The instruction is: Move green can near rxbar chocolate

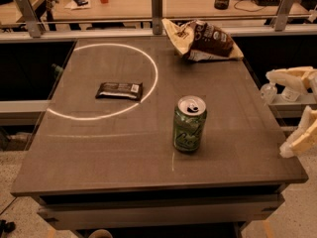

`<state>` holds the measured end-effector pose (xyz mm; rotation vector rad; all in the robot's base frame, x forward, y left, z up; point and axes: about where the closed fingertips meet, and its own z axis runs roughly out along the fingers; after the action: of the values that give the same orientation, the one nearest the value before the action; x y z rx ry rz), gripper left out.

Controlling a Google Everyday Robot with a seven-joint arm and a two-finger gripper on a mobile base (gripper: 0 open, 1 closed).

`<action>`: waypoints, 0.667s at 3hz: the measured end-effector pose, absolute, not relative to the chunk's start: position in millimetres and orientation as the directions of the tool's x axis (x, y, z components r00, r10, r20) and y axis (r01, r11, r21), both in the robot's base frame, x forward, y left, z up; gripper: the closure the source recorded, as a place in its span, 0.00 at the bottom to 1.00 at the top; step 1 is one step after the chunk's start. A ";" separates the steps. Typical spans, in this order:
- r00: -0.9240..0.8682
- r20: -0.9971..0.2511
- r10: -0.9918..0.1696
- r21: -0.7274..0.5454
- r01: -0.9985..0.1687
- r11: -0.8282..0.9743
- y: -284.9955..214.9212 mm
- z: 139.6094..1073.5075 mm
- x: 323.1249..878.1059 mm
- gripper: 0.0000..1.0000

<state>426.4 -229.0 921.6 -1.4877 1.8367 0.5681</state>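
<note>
The claw is held beside the worktop's edge, jaws apart; the can is stood well apart from the bar.

There is one camera. It sits high up, by the near edge of the table, and looks forward and down across the top. It is close, so the table fills most of the view, and a far desk shows at 12 o'clock. From the middle of the view, the green can is at 4 o'clock and the rxbar chocolate at 10 o'clock. The gripper pokes in at 3 o'clock, just off the table's right side, with its fingers wide apart.
</note>
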 end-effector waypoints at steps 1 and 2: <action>-0.068 -0.794 -0.604 -0.109 -0.962 0.252 -234.5 901.5 425.0 0.00; -0.029 -0.827 -0.561 -0.148 -0.953 0.266 -237.3 890.9 431.9 0.00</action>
<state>431.9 -237.3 890.9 -1.4016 1.7007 0.5893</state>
